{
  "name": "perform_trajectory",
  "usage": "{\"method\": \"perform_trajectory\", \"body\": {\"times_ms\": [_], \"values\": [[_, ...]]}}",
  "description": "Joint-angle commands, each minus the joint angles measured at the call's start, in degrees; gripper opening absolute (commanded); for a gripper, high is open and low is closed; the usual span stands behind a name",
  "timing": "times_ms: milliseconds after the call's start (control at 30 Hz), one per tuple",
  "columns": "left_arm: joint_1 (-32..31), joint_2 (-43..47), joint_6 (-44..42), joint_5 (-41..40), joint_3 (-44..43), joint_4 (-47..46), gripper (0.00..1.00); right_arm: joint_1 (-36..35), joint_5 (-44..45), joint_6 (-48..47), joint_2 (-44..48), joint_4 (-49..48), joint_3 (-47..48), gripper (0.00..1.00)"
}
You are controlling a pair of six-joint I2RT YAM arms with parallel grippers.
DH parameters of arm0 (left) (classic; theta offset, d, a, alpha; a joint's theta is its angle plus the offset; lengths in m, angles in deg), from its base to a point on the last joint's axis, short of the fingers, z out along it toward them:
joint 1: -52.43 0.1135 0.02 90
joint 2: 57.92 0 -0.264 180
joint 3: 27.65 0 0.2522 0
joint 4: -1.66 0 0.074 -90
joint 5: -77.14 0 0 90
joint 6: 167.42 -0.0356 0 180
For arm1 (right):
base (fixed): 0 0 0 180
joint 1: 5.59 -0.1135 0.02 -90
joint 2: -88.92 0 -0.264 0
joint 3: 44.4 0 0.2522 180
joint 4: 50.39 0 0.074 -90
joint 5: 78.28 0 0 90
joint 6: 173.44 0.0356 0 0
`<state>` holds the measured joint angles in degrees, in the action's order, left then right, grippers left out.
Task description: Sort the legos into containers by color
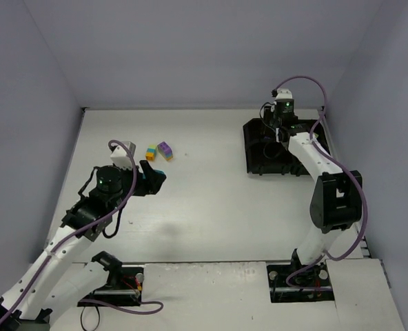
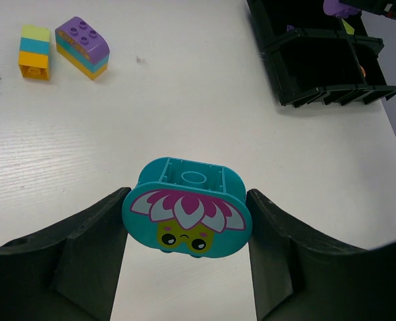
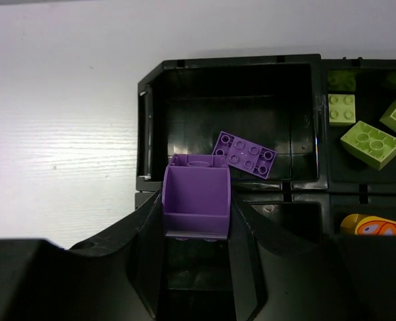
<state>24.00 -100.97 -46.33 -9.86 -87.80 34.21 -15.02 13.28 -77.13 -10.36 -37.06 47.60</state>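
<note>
Now each arm grips one brick.
The left gripper (image 2: 186,231) squeezes a round cyan brick (image 2: 184,179) with a flower face, over the white table (image 2: 184,100); the right gripper (image 3: 196,214) squeezes a purple brick (image 3: 196,190) over the black tray (image 3: 143,127), where a flat purple brick (image 3: 245,154) lies.

Bare tabletop (image 1: 204,200) lies between the two brick stacks (image 1: 165,149) and the tray (image 1: 249,148), whose walls fence each compartment.

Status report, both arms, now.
Left fingers shut on cyan oval brick. Right fingers shut on purple brick, over tray, by flat purple brick. Two brick stacks on table, unsorted.
</note>
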Motion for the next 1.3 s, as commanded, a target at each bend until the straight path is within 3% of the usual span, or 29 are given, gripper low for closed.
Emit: {"method": "perform_trajectory", "body": {"times_ms": [0,1267], "values": [[0.4,0.4,0.0,0.2,-0.3,-2.4,0.00,0.4,2.0,-1.0,-0.1,-2.3,3.9,0.00],[0.2,-6.7,-4.0,1.8,-1.5,-4.8,0.00,1.2,-0.4,0.2,-5.7,-1.7,9.2,0.00]]}}
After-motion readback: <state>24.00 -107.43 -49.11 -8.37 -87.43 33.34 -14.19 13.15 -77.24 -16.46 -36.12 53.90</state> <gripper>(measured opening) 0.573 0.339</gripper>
